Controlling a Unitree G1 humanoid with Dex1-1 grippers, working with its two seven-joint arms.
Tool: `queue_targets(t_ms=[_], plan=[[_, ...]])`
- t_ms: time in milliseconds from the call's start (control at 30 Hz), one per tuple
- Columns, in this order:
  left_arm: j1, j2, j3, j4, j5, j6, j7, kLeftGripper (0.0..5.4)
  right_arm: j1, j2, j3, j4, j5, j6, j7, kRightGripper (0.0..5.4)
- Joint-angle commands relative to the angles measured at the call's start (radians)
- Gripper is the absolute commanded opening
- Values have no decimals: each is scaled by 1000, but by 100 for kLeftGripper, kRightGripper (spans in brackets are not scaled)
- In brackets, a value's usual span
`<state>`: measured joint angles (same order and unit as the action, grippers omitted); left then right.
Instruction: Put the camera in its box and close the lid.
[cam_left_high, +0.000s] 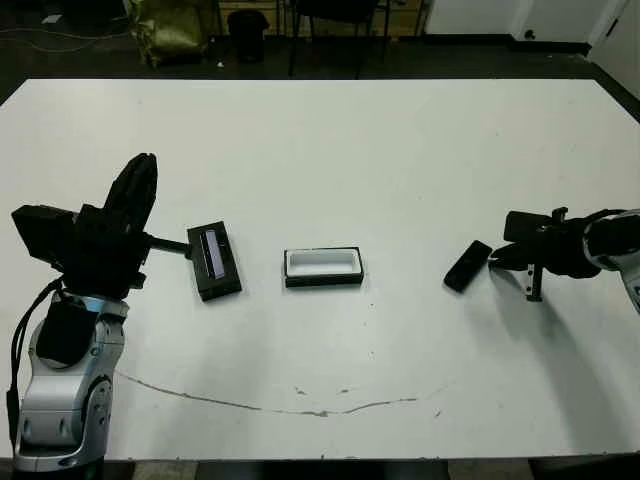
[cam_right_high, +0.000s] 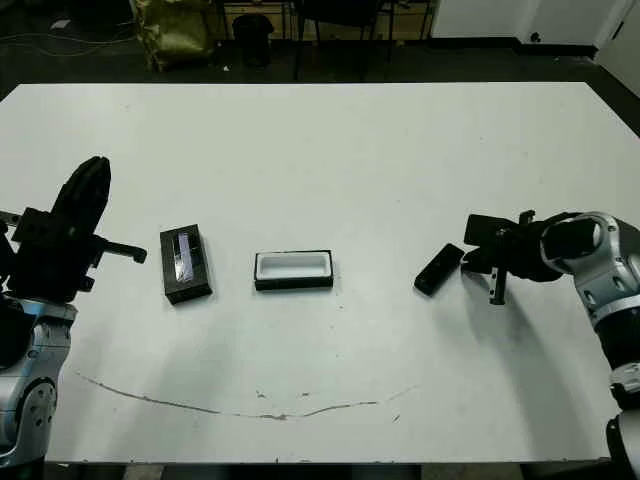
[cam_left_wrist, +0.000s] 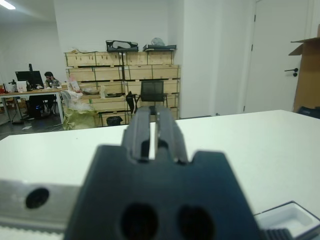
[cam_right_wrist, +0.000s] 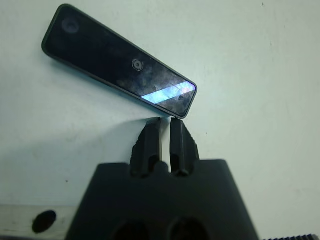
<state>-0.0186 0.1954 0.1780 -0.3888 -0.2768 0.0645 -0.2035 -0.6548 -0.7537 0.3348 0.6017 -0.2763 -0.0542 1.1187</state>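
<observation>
While the box (cam_left_high: 323, 267) sits empty — lid (cam_left_high: 214, 262) beside it — both pincers, left (cam_left_wrist: 153, 131) and right (cam_right_wrist: 165, 134), are pressed together.

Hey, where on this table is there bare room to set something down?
The whole far half of the table is bare. So is the stretch between the box and the camera, and the near strip. It is tighter between the lid and box, and at the right gripper beside the camera.
</observation>
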Motion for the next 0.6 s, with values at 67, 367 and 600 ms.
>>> queue_targets(t_ms=[67,367,600], plan=[[21,0,-5,4,9,8,2,0,15,34,24,37,-12,-8,0,3],[26,0,-7,9,9,-5,-2,0,-10,68,48,77,-27,-31,-3,3],[31,-2,-11,9,17,-15,2,0,-35,100,59,131,-40,-51,-15,3]])
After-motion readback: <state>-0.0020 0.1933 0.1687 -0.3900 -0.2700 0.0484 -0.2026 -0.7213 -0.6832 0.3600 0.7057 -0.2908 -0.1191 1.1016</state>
